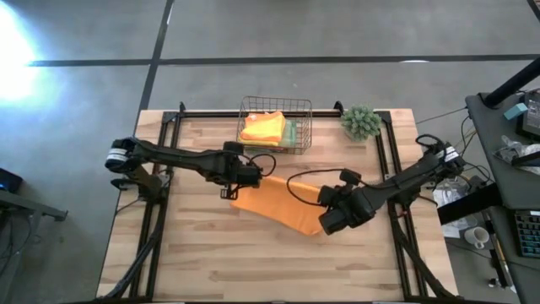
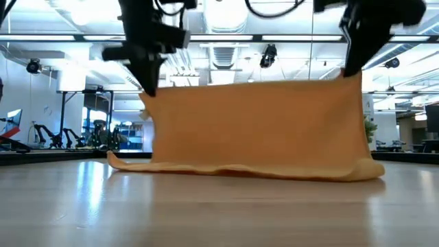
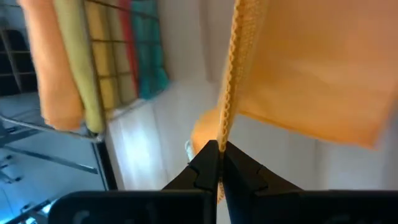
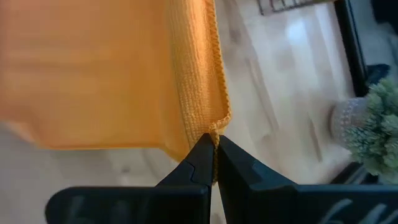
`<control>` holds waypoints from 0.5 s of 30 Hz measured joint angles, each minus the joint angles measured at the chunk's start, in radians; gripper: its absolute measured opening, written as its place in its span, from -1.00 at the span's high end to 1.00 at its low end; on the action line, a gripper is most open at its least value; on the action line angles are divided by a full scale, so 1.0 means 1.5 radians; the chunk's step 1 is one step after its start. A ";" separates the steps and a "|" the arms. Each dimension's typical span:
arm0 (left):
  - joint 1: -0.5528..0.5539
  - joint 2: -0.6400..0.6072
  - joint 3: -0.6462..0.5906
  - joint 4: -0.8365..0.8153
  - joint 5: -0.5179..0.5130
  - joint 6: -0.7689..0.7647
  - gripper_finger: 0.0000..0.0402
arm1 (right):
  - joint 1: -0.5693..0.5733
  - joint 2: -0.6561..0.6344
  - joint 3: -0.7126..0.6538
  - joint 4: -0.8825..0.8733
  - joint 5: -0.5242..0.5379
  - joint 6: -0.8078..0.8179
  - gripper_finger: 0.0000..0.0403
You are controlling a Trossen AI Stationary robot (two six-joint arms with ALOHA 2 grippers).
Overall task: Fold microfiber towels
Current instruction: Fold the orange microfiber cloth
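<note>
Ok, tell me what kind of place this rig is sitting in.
Probably an open robotics lab or workshop: a polished concrete floor around the wooden table, a cluttered electronics desk beside it, and exposed ceiling ducting over a wide room of equipment stands.

Grey concrete floor [image 1: 337, 25], cluttered desk [image 1: 515, 127], bright ceiling lights [image 2: 226, 17]

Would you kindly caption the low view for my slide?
Left claw and right claw each pinch a top corner of an orange towel, its bottom edge resting on the table.
</note>
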 joint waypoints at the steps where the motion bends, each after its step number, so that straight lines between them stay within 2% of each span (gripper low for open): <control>1: 0.007 0.001 -0.008 0.019 -0.009 0.007 1.00 | -0.003 0.000 -0.012 0.001 0.005 0.002 0.96; 4: 0.032 0.004 -0.026 0.073 -0.043 0.036 1.00 | -0.010 0.000 -0.044 0.003 0.032 0.020 0.96; 11: 0.054 0.005 -0.039 0.085 -0.023 0.060 1.00 | -0.012 0.000 -0.091 0.097 0.029 0.013 0.96; 15: 0.054 0.005 -0.049 0.093 0.045 0.057 1.00 | -0.012 0.000 -0.112 0.167 0.017 0.007 0.96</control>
